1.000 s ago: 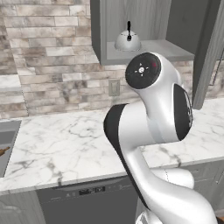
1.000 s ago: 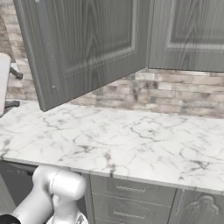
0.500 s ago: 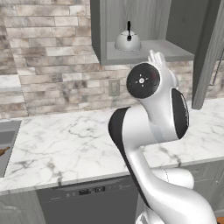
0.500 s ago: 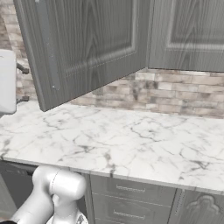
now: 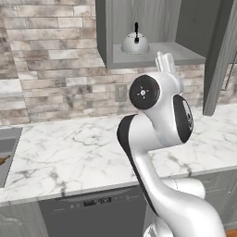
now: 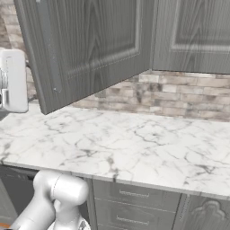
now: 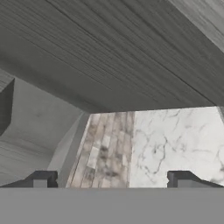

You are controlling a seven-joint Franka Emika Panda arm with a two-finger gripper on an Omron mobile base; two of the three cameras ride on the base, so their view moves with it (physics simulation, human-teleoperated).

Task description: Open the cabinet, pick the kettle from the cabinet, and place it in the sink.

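Cabinet (image 5: 152, 51) door (image 6: 90, 45) stands swung wide, so the opening step looks done. The kettle (image 5: 135, 43) sits on the cabinet's shelf, upright, nothing touching it. The arm's hand is raised just below the shelf edge, to the kettle's right, and the pincer (image 7: 111, 179) is spread wide with nothing in it, looking along the door and down at the tabletop (image 7: 175, 140). Left to do: reach in, take the kettle, carry it left to the sink (image 5: 7, 150) at the tabletop's far end.

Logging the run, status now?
Gripper open, empty, below the cabinet. Cabinet door open. Kettle upright on shelf, untouched. Nothing blocking it.
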